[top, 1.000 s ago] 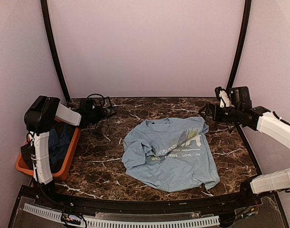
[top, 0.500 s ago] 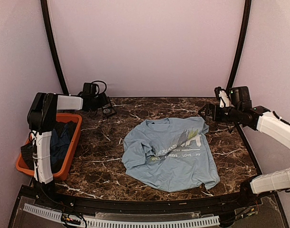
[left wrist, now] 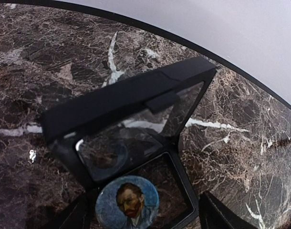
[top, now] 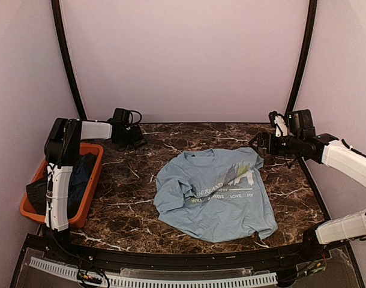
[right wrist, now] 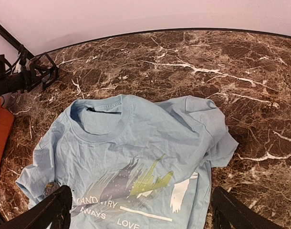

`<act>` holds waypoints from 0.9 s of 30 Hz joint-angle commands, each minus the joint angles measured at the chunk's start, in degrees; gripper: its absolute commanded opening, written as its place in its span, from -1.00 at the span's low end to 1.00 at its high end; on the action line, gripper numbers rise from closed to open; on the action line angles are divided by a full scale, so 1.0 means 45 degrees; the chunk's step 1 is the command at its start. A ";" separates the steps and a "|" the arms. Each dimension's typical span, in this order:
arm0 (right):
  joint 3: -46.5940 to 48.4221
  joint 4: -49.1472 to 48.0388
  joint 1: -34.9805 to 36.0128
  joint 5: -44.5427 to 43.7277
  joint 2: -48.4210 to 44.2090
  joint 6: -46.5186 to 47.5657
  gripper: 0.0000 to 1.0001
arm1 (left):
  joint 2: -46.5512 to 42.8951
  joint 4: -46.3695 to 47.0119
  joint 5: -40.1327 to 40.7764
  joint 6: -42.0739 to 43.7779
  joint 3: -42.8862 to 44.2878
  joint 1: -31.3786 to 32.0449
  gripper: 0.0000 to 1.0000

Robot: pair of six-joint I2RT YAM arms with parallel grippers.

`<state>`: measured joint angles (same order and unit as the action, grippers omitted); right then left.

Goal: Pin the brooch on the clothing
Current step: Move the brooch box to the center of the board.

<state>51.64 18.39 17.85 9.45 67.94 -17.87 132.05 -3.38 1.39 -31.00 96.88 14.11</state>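
The brooch (left wrist: 127, 202) below the left claw (left wrist: 144, 210), which stands spread apart, looks light, stiff and slippery; grip its rim.

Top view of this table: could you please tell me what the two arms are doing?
The left gripper hangs open over a black-framed case standing open in the back-left corner; a round portrait brooch lies inside it, not yet picked up. The right gripper, also open, hovers by the far right edge of the light blue T-shirt spread out mid-table.
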 commanded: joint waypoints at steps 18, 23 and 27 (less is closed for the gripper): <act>-0.0057 -0.0546 0.0067 0.0219 -0.0235 -0.0067 0.97 | 0.2121 -0.4849 0.1187 0.1816 0.3532 0.0169 0.41; -0.0108 -0.0596 0.0077 0.0326 -0.0344 -0.0072 0.97 | 0.2338 -0.5256 0.1484 0.2067 0.3654 0.0196 0.36; -0.0050 -0.0543 0.0077 0.0323 -0.0426 0.0003 0.97 | 0.2379 -0.5349 0.1424 0.2080 0.3594 0.0185 0.18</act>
<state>51.62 17.76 17.85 10.46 67.55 -17.91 140.29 -20.12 7.27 -22.39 113.73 14.92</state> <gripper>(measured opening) 0.986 0.630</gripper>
